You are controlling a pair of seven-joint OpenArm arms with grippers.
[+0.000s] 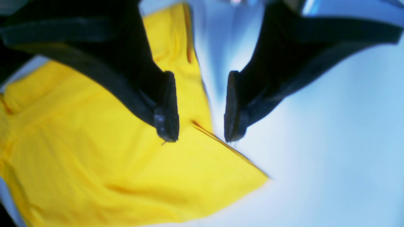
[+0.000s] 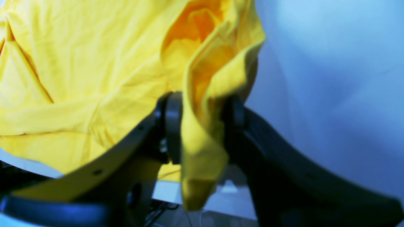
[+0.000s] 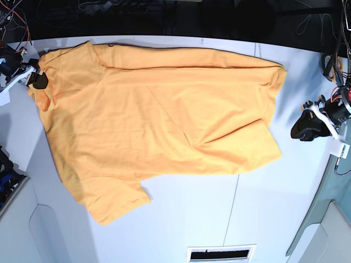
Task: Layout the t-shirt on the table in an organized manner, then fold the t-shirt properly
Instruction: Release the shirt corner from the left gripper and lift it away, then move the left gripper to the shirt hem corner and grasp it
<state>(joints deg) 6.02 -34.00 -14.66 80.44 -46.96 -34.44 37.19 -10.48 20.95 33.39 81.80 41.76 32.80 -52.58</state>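
Observation:
The orange t-shirt lies spread out on the white table, with one sleeve pointing toward the front left. At the shirt's left edge, my right gripper stands with its jaws apart. In the right wrist view a bunched fold of the t-shirt still hangs between this gripper's fingers. My left gripper is open over bare table, just off the shirt's right edge. In the left wrist view this gripper holds nothing, and a corner of the t-shirt lies under it.
A thin dark seam runs across the table in front of the shirt. A slotted vent sits at the table's front edge. Cables and dark equipment line the back edge. Grey panels flank both front corners.

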